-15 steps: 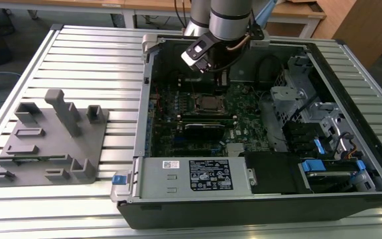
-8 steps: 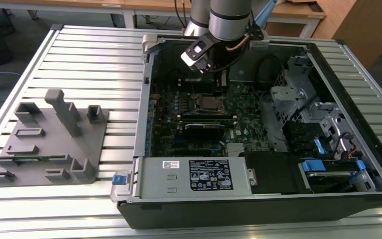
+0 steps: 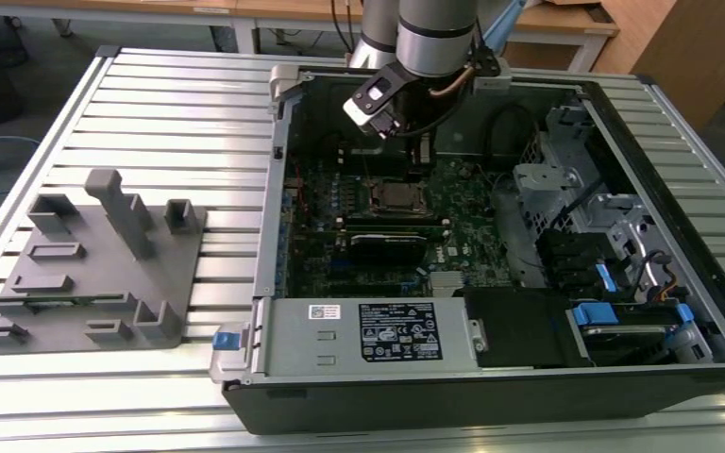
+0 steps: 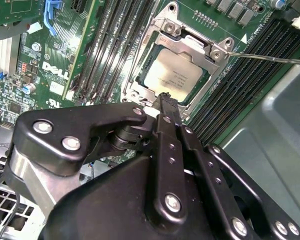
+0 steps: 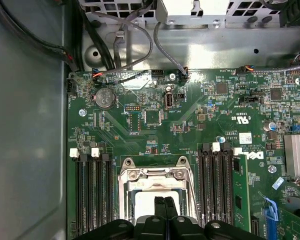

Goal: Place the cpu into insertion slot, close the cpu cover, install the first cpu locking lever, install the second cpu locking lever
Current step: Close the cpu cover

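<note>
The cpu (image 4: 174, 75), a pale square chip, lies in the insertion slot (image 3: 395, 195) on the green motherboard. The silver cpu cover (image 4: 192, 42) lies down around the chip, whose face shows through the cut-out. From one corner of the socket a thin locking lever (image 4: 267, 58) sticks out over the memory slots. My gripper (image 4: 165, 98) hovers over the edge of the socket with its black fingers shut together and nothing between them. In the first wrist view the gripper (image 5: 165, 204) tips overlap the cpu (image 5: 142, 206) and the cpu cover (image 5: 155, 175).
The open computer case (image 3: 665, 377) lies on a slatted metal table (image 3: 161, 104). A grey power-supply box (image 3: 362, 332) sits at its near side and drive cages (image 3: 589, 226) at the exterior view's right. A grey fixture block (image 3: 92, 274) stands at the left. Memory slots (image 5: 92, 195) flank the socket.
</note>
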Controlling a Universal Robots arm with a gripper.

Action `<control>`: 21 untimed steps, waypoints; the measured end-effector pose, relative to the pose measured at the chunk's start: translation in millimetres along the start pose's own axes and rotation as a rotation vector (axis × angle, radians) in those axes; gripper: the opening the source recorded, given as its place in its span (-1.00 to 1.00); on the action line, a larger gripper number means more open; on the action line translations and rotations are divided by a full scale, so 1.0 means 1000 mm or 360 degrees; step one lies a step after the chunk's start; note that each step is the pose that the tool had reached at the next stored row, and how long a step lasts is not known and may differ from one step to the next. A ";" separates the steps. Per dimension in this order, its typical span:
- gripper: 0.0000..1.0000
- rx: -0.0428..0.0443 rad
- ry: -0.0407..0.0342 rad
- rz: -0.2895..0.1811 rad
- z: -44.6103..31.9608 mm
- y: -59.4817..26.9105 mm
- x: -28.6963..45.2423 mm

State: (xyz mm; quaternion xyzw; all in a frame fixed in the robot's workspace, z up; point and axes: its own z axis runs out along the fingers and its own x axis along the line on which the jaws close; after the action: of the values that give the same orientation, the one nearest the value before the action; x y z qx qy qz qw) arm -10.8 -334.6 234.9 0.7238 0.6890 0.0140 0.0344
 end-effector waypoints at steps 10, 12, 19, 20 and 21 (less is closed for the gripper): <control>-0.79 -0.0005 0.0011 -0.0169 0.0003 0.0000 0.0000; -0.79 -0.0006 0.0015 -0.0228 0.0005 0.0000 0.0000; -0.79 -0.0012 0.0026 -0.0431 0.0012 -0.0001 0.0000; -0.79 -0.0012 0.0027 -0.0459 0.0013 -0.0001 0.0001; -0.79 -0.0013 0.0028 -0.0488 0.0014 -0.0001 0.0001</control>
State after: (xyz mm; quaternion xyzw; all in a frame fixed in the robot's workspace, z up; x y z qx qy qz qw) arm -10.8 -334.6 233.4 0.6097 0.7917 0.0179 0.0330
